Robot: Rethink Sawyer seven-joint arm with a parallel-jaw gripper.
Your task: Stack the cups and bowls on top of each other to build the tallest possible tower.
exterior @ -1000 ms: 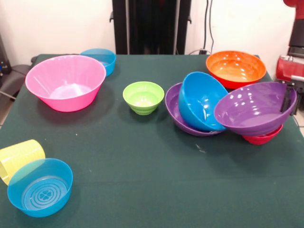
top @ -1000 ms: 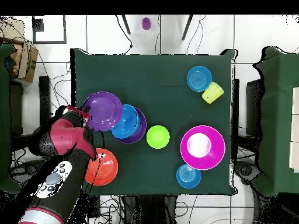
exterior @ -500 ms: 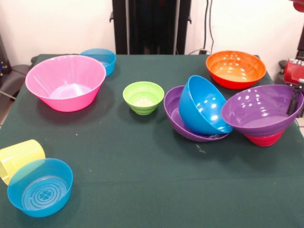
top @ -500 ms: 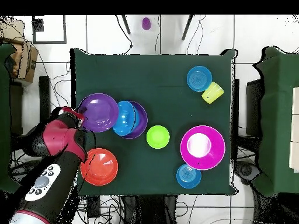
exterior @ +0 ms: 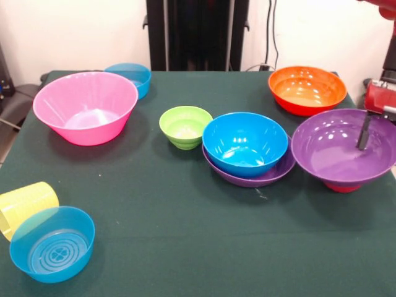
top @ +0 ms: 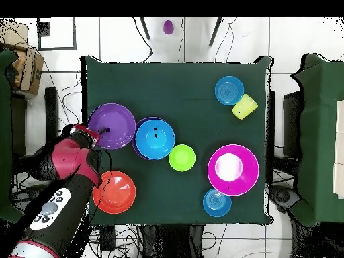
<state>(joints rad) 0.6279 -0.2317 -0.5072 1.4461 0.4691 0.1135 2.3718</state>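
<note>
At the tabletop [exterior: 185,229] edge nearest the arm, the gripper [exterior: 365,133] has one dark finger inside the wide purple bowl [exterior: 343,145], well in from its wall; jaws are wide open at that rim, though the outer finger is hidden.

The purple bowl sits mouth-up, roughly level, on a red bowl [exterior: 339,187] whose base just peeks out below. Its axis is vertical and, being round, it has no long axis.

Just beside it the blue bowl [exterior: 245,141] is nested upright in the second purple bowl [exterior: 272,176].

Judgement: if withdrawing, check the bowl is centred on the red base, keep the jaws open, then lift straight up clear of the rim. Any sideways drag would likely tip it off.

The orange bowl [exterior: 307,88] sits behind it, apart.
</note>
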